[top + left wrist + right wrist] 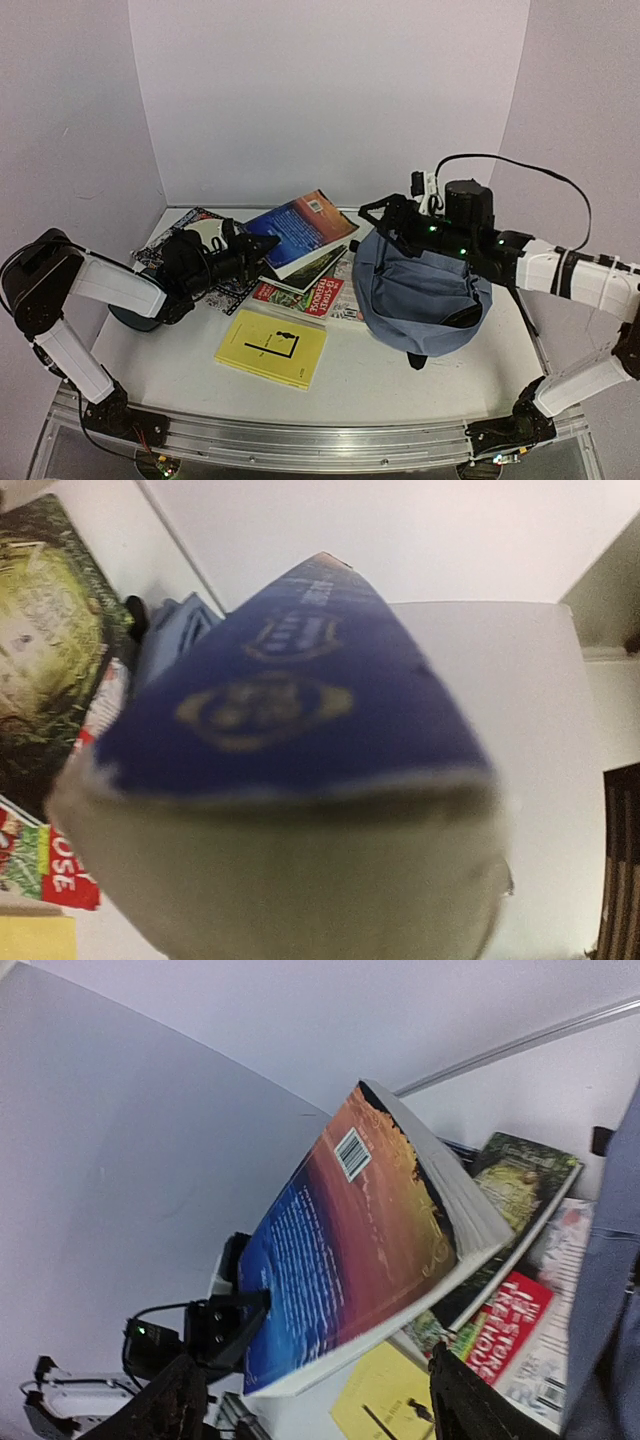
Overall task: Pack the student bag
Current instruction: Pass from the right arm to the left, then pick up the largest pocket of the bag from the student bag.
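Jaws of the left gripper (262, 245) are pressed onto the near corner of a paperback book (303, 224), pinching it. The cover fades from orange to deep blue and carries a barcode. In the right wrist view the book is tilted and raised clear of the things below it. In the left wrist view its blue cover and pale page edge fill most of the picture, blurred, and the fingers themselves are hidden.

Just below and right of the held book lie a dark green book (316, 266) and a red-and-white magazine (300, 293), which overlap each other. A yellow booklet (272, 348) lies nearer the arms, its far edge touching the magazine. A black-and-white patterned book (205, 222) lies flat under the left arm.

The right gripper (383, 225) hangs at the rear left rim of the student bag (425, 298). Its 2 fingers (175, 1410) are spread wide in its wrist view, and blue-grey cloth runs down the right edge of that picture, just beside the other finger. Whether a finger is hooked in the rim I cannot tell.

The bag sits on the right half of the white table (400, 395), slumped, with its mouth facing up. Its left edge is just beside the magazine.
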You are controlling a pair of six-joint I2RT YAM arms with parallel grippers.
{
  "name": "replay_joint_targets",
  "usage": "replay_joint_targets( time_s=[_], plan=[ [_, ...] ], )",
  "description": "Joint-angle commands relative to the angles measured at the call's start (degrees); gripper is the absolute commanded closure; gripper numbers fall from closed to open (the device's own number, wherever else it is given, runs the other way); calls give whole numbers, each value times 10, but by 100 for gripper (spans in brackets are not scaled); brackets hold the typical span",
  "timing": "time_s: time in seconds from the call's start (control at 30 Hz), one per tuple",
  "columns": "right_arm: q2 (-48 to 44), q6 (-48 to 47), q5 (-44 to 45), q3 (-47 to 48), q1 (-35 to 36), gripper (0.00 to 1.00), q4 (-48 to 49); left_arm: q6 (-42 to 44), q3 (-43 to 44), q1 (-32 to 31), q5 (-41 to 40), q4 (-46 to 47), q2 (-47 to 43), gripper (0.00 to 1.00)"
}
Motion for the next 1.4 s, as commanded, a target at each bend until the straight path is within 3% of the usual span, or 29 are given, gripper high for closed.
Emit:
replay_joint_targets(
  time_s=[0.0,0.23,0.6,0.9,1.03,1.37],
  plan=[
    [-66,-197,29,84,-14,21,-337,41,14,14,-6,33,-49,100],
    [-51,-360,149,187,-21,16,-687,71,23,22,18,-14,-65,100],
    [58,-513,317,265,-21,2,-983,122,54,29,58,-93,-96,100],
    [105,-597,386,235,-21,2,-996,166,77,30,75,-167,-118,100],
    [129,-628,377,200,-21,6,-971,172,82,30,82,-174,-119,100],
    [157,-683,408,136,-22,36,-864,183,91,30,91,-188,-123,100]
  ],
)
